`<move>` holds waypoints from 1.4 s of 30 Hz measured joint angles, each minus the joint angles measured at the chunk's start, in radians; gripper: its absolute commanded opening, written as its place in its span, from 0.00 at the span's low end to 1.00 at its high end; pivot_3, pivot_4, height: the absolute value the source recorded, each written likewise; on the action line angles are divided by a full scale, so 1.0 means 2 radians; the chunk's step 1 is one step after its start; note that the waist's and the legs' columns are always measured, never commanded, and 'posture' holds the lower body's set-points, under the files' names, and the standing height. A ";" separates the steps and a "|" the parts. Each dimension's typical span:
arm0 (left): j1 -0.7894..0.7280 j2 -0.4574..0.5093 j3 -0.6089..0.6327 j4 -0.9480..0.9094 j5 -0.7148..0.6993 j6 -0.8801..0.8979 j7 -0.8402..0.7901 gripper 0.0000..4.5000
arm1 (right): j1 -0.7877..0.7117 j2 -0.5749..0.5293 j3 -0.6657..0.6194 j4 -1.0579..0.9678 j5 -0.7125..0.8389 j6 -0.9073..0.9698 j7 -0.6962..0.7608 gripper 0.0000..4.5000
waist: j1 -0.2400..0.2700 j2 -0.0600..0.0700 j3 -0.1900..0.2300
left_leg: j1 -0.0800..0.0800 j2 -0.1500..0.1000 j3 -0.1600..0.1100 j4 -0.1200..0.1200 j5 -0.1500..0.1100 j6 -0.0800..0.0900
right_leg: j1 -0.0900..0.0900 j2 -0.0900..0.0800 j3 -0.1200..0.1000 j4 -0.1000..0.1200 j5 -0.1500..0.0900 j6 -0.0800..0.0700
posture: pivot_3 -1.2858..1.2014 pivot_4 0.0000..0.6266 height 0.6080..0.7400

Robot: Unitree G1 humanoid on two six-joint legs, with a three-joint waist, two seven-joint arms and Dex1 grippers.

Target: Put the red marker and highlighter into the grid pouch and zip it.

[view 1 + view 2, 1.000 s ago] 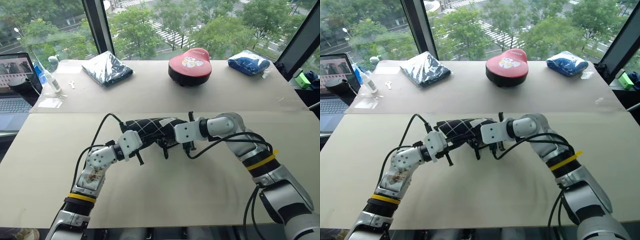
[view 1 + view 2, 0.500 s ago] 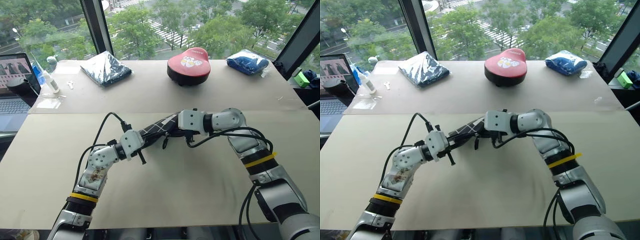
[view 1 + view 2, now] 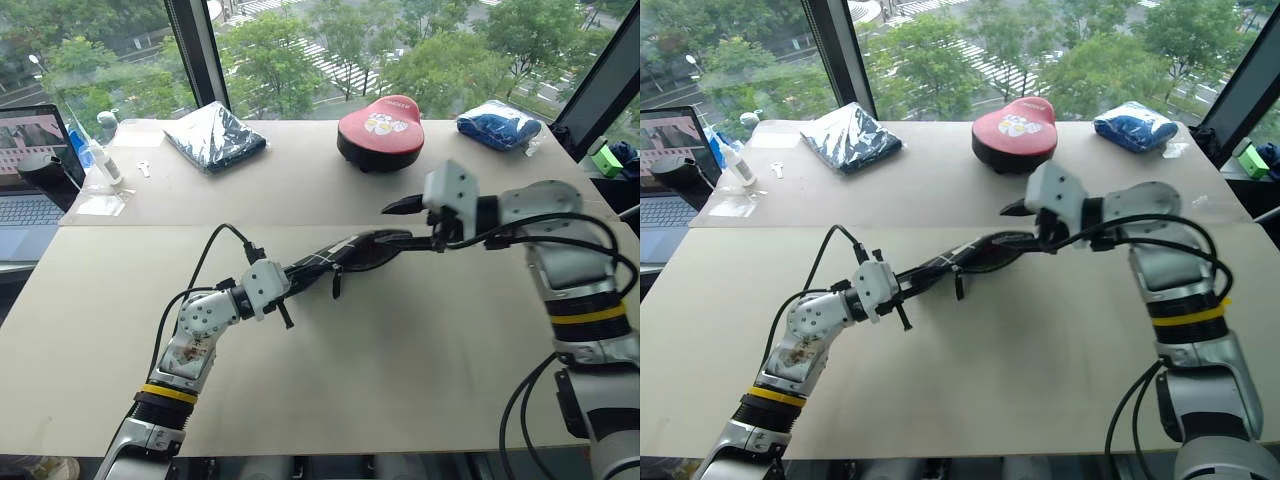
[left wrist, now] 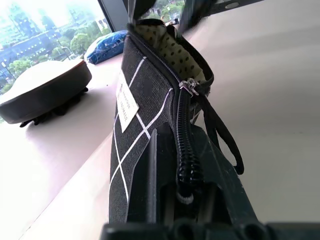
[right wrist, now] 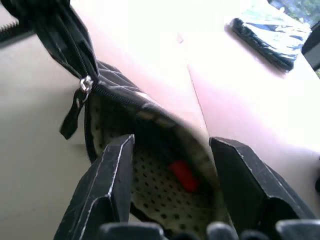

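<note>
The grid pouch (image 3: 345,255) hangs edge-up above the table, one end clamped in my left gripper (image 3: 290,275), which is shut on it. Its zipper pull (image 4: 189,86) sits partway along and the far end gapes open. My right gripper (image 3: 400,222) is at that open end, slightly above it, fingers (image 5: 107,185) spread on either side of the mouth and gripping nothing. Inside the dotted lining lies the red end of the red marker (image 5: 184,176). The highlighter is hidden.
At the back of the table stand a black case with a red top (image 3: 378,130), a dark blue folded bag (image 3: 213,135) and a blue bundle in plastic (image 3: 497,125). A laptop (image 3: 30,170) and a bottle (image 3: 100,155) sit at the far left.
My right gripper opened, rose and swung right, from the pouch's middle to its far end. The pouch now stretches out edge-on. The left gripper kept its hold and place.
</note>
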 measured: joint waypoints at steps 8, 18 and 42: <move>0.003 0.000 -0.001 -0.001 0.000 0.000 0.000 0.00 | 0.179 -0.049 -0.052 -0.138 0.127 0.172 -0.014 0.60 | 0.004 0.000 0.000 | -0.001 0.000 -0.001 0.000 -0.001 0.001 | 0.000 -0.002 0.000 0.000 0.000 0.000 | 0.52 0.24 1.00; 0.003 -0.002 -0.004 -0.001 0.000 0.002 -0.005 0.00 | 0.192 0.075 0.043 -0.159 0.082 0.219 -0.188 0.60 | 0.000 0.000 0.000 | 0.000 0.000 -0.001 0.001 0.000 0.000 | 0.000 -0.001 0.000 0.000 0.000 0.000 | 0.52 0.24 1.00; -0.001 -0.002 -0.004 -0.001 -0.001 0.002 -0.007 0.00 | 0.117 0.141 0.083 -0.098 0.067 0.206 -0.220 0.12 | -0.001 0.000 0.000 | 0.000 -0.001 -0.001 0.001 0.001 -0.001 | 0.000 0.000 -0.001 0.001 0.000 0.000 | 0.52 0.24 1.00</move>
